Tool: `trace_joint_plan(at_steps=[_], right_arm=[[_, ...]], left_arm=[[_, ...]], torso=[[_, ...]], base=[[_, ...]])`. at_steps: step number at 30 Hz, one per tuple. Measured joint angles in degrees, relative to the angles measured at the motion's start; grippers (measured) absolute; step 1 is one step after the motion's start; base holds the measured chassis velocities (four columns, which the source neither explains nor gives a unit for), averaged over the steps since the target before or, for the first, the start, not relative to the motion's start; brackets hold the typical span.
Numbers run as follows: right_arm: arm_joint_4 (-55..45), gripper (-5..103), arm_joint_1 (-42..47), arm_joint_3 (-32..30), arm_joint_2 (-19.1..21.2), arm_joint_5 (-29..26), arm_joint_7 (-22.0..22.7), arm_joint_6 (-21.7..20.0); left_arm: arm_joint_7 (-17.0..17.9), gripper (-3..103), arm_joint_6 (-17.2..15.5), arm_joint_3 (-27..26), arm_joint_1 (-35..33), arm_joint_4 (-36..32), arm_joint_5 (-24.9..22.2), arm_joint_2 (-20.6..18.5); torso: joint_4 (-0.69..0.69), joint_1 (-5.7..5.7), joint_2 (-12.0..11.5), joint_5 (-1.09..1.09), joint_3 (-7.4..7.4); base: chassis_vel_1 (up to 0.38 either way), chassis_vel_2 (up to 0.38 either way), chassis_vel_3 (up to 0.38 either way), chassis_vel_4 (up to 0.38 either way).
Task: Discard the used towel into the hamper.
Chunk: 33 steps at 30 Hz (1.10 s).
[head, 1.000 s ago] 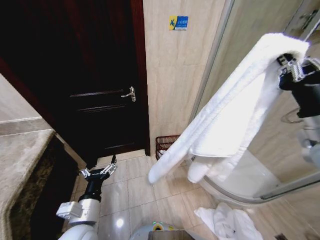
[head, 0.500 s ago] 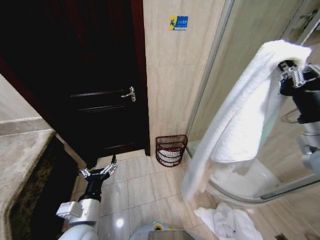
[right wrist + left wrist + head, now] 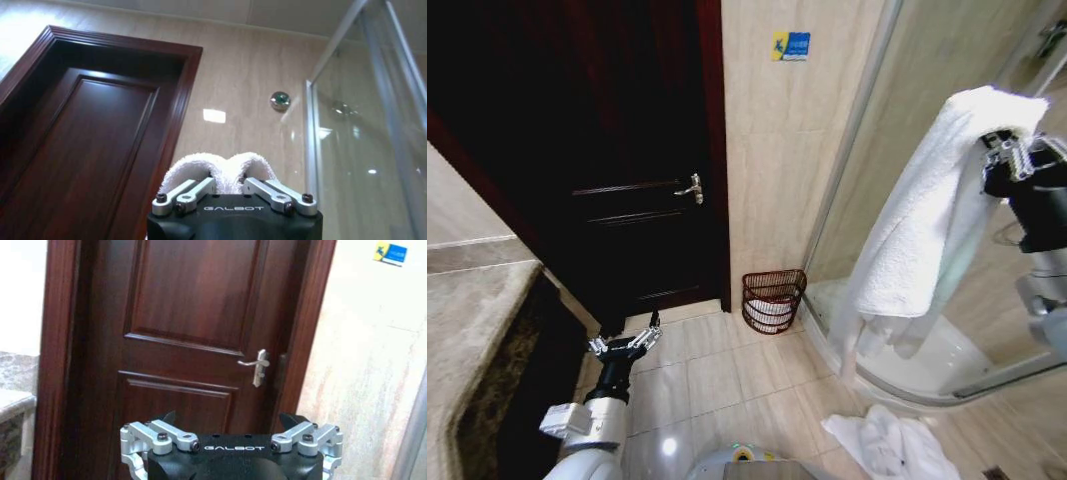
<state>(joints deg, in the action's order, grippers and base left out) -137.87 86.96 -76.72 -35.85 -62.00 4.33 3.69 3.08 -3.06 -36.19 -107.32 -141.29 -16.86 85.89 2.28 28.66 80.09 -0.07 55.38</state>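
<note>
Since a second ago your towel (image 3: 924, 215) has swung in from a wide outward flare and now hangs nearly straight, and the hamper (image 3: 774, 300) it had covered shows in full. Your left gripper (image 3: 625, 343) sits low over the glossy beige floor tiles (image 3: 717, 385) beside the stone counter (image 3: 477, 340), jaws spread and empty, facing the dark panelled door (image 3: 627, 180). The hamper, a round reddish-brown wire lattice tapering downward, stands on the floor against the tiled wall, between door and shower glass (image 3: 897, 110), with something white inside. Your right gripper (image 3: 1012, 150), raised high, pinches the thick white terry towel at its fold. Another white cloth (image 3: 882, 445) lies crumpled on the floor.
</note>
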Motion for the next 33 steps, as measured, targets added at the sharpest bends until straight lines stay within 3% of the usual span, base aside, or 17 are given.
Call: trace_joint_plan(at_steps=[9,24,33], right_arm=[[-0.12,5,0.4,0.83,-0.55,0.8,-1.13,0.16],[-1.53,5,0.7,3.25,-0.9,1.69,-2.64,0.8],[-1.5,5,0.93,4.31,-2.25,3.11,-2.0,-0.34]], left_arm=[[0.0,100,0.0,0.01,0.0,0.0,0.0,0.05],[0.0,100,0.0,0.01,0.0,0.0,0.0,0.03],[0.0,100,0.0,0.01,0.0,0.0,0.0,0.04]], torso=[[0.02,0.36,0.84,0.12,0.41],[0.02,3.12,6.68,0.06,3.54],[0.01,3.43,7.34,0.08,3.91]], base=[[0.043,0.03,-0.021,-0.035],[-0.014,-0.022,0.008,0.01],[0.0,0.0,0.0,0.0]])
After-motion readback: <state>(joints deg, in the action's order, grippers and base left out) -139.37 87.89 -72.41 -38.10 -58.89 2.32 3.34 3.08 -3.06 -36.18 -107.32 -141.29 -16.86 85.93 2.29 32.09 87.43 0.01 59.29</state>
